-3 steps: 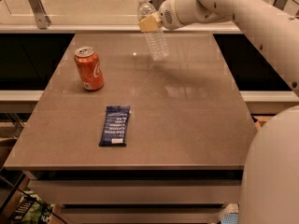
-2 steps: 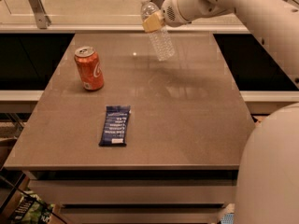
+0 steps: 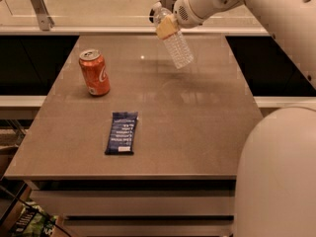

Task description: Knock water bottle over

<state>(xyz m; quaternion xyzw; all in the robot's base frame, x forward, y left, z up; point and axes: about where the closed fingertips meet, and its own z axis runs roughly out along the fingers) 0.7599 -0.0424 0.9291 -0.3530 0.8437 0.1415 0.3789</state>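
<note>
The water bottle (image 3: 178, 52) is a clear ribbed plastic bottle at the far middle of the table (image 3: 197, 132). It is tilted, with its cap end up and to the left and its base down and to the right, near the tabletop. My gripper (image 3: 167, 26) is at the bottle's upper part, by its label, coming in from the right on the white arm. The gripper touches the bottle there. I cannot tell whether the base rests on the table.
An orange soda can (image 3: 94, 73) stands upright at the left. A dark blue snack bar (image 3: 122, 133) lies flat near the front middle. A counter with a metal post (image 3: 39, 6) runs behind the table. My white body (image 3: 276, 181) fills the lower right.
The bottle has tilted further, and its base has shifted a little to the right. The gripper has moved slightly right with it. The can and the bar have not moved.
</note>
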